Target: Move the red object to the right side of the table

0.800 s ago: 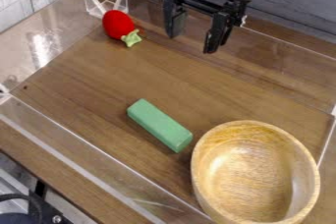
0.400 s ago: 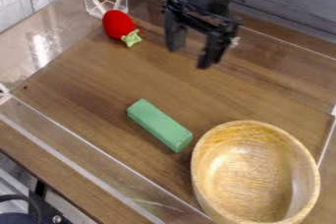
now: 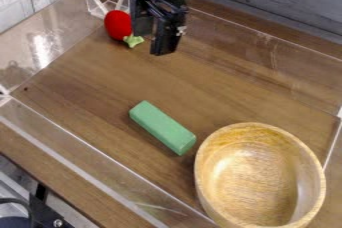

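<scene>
Gripper [image 3: 150, 29] shifted left; jaws spread, empty, red object [image 3: 120, 23] just beside.

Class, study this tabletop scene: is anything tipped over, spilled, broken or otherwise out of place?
Nothing stands out. The round wooden bowl sits upright and empty, the green rectangular block lies flat and apart from it, and the small red toy fruit rests intact by the open black claw.
</scene>
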Controlling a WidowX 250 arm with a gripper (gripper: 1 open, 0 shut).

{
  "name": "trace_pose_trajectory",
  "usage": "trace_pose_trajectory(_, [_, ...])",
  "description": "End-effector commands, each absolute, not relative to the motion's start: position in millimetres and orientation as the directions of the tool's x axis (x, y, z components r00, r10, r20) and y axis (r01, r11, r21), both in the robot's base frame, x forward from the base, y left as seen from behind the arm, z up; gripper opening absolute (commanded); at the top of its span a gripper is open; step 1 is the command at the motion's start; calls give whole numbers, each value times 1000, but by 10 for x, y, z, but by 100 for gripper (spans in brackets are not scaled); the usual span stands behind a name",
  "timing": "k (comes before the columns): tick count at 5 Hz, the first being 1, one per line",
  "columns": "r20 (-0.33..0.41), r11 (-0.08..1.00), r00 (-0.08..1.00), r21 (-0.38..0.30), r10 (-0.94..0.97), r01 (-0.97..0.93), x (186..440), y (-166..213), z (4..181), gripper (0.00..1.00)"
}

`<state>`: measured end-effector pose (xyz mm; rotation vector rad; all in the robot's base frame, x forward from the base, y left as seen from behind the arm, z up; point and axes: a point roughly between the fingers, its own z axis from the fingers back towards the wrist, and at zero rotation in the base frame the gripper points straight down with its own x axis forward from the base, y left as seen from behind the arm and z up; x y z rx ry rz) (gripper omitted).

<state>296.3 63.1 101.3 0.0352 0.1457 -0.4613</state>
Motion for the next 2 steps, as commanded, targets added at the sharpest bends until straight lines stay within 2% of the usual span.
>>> trace_pose_trajectory(1, [-100,860,860,55,-501,507,3177,733,1042,100])
trace_pose_trajectory(2, [-104,795,797,73,-595,603,3278,802,1056,100])
